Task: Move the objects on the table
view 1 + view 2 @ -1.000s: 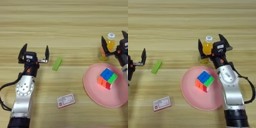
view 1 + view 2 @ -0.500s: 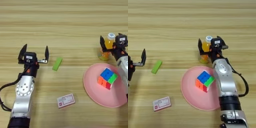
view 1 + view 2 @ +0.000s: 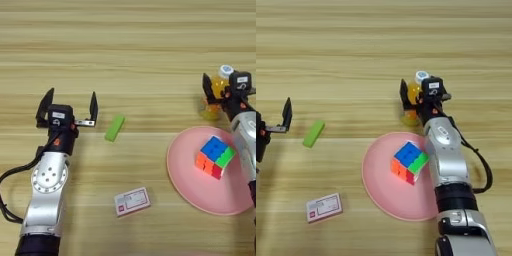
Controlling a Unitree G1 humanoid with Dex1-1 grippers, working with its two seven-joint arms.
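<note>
Left eye view: the left gripper (image 3: 67, 106) sits at centre left of the frame, its 2 black jaws spread wide and holding nothing. Just right of it the small green bar (image 3: 114, 128) lies on the wooden bench (image 3: 130, 45), apart from the jaws. Lower centre, the flat red-and-white box (image 3: 132, 201) lies alone on the wood. At right, the multicoloured puzzle cube (image 3: 215, 157) rests on the pink round plate (image 3: 185, 177). Above the plate, at the upper right, the right gripper (image 3: 220, 90) has its jaws around the orange juice bottle (image 3: 216, 92) with its white cap (image 3: 226, 70).

Right eye view: the right gripper (image 3: 418, 95) stands at centre top, closing on the bottle (image 3: 413, 98), which leans a little and sits just beyond the plate's upper rim. The cube (image 3: 409, 162) sits in the plate, beside the right arm. Only 1 finger of the left gripper shows at the left edge.
</note>
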